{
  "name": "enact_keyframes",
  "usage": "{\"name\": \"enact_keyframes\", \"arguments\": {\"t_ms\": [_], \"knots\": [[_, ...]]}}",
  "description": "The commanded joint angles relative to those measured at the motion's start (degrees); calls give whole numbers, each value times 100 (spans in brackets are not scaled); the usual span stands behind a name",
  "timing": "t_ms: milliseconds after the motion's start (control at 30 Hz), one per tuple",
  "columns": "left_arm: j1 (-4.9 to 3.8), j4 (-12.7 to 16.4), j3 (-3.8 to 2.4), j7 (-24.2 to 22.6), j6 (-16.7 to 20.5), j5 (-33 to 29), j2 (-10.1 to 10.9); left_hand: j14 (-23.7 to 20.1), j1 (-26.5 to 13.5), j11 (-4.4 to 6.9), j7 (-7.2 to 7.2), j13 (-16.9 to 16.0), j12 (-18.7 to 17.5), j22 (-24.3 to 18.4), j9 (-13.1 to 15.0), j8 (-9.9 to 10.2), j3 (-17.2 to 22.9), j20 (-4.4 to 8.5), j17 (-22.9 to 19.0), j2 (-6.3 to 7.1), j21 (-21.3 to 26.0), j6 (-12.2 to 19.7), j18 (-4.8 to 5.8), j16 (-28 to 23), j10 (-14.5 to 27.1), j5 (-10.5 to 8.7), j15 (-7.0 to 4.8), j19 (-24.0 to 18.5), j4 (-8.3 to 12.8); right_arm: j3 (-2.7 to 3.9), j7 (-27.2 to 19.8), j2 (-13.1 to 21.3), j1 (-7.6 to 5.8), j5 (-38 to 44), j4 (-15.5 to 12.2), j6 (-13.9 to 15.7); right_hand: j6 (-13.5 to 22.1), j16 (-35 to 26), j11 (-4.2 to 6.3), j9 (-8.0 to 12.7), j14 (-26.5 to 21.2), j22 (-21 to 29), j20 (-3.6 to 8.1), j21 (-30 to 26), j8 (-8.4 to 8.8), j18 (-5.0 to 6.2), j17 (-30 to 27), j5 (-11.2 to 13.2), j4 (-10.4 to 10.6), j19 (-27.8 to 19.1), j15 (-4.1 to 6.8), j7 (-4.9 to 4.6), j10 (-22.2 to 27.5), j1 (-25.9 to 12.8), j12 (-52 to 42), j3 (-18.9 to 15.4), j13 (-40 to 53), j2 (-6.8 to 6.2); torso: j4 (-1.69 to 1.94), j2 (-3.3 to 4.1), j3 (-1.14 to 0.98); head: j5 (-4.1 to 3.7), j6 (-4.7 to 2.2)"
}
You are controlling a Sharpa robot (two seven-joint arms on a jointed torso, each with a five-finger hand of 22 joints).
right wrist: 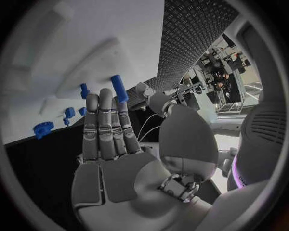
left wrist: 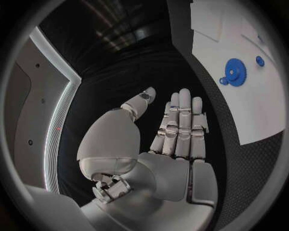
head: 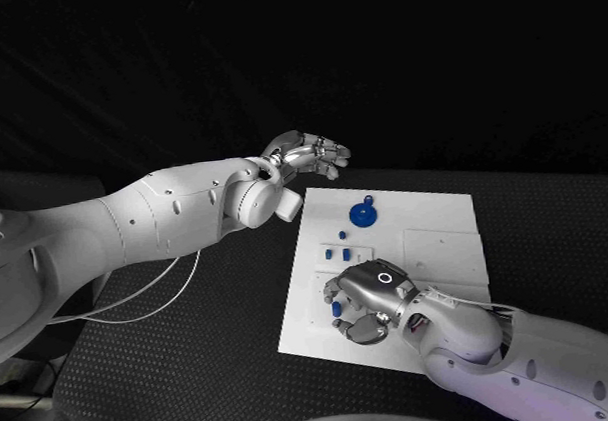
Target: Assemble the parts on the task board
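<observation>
Black surface [head: 174, 364] w/ the white task board [head: 438, 248] in the middle. My left hand [head: 306, 155] hangs off the board's far-left corner, fingers together and partly curled, holding nothing. My right hand [head: 364, 300] sits low over the near-left part of the board; wrist cam shows its fingers partly curled, w/ a blue peg [right wrist: 118, 88] right at the fingertips, but can't tell if it's actually pinched or just standing behind them. Blue gear [head: 364, 213] is at the board's far end, small blue bits [head: 336, 253] between it and my right hand. Imo: that peg already stands in its hole, so let go and move the hand away.
</observation>
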State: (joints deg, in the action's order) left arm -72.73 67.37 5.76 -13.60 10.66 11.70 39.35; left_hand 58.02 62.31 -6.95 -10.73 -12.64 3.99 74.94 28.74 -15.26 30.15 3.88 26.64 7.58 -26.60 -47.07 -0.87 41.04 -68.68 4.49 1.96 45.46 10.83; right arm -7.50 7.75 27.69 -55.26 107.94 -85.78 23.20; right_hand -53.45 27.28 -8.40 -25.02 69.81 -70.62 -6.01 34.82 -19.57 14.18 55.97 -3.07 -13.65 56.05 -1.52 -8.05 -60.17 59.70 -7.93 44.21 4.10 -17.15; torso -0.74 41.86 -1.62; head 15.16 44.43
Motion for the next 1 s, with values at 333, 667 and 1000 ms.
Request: {"name": "enact_keyframes", "arguments": {"t_ms": [333,667,1000], "knots": [[-6,-5,-4,-31,-84,-30,-15,20,-57,9,-12,6,-5,65,-7,33,0,-43,12,21,41,48,-5,-42,41,-29,29,15,-29,41,-132,151,-93,-294,-256,459,294,41,8,62,117,2,61,74,134,82,44,20,-175,77,-30,74,124,-72,-33,-299,1,-4,-4,-4,2,-36,-22],[-5,-61,-3,-33,-80,-30,-7,20,-56,8,-14,6,-4,67,-8,35,0,-43,14,22,43,53,-5,-44,43,-30,29,16,-30,198,-277,761,-672,-1599,-696,201,340,67,69,58,178,27,92,98,125,82,76,29,109,163,28,-59,-4,-296,-200,-318,39,19,-17,-12,-6,-153,-169],[5,-169,0,-41,-72,-30,-22,22,-60,8,-15,6,-2,70,-8,33,-2,-44,18,22,45,53,-5,-45,42,-31,29,19,-35,287,68,1543,-1226,-3596,-775,-729,288,433,454,-5,376,-263,312,584,29,82,564,23,389,452,381,-148,-715,-206,-1526,-489,769,163,-81,-56,-21,-472,-462]]}}
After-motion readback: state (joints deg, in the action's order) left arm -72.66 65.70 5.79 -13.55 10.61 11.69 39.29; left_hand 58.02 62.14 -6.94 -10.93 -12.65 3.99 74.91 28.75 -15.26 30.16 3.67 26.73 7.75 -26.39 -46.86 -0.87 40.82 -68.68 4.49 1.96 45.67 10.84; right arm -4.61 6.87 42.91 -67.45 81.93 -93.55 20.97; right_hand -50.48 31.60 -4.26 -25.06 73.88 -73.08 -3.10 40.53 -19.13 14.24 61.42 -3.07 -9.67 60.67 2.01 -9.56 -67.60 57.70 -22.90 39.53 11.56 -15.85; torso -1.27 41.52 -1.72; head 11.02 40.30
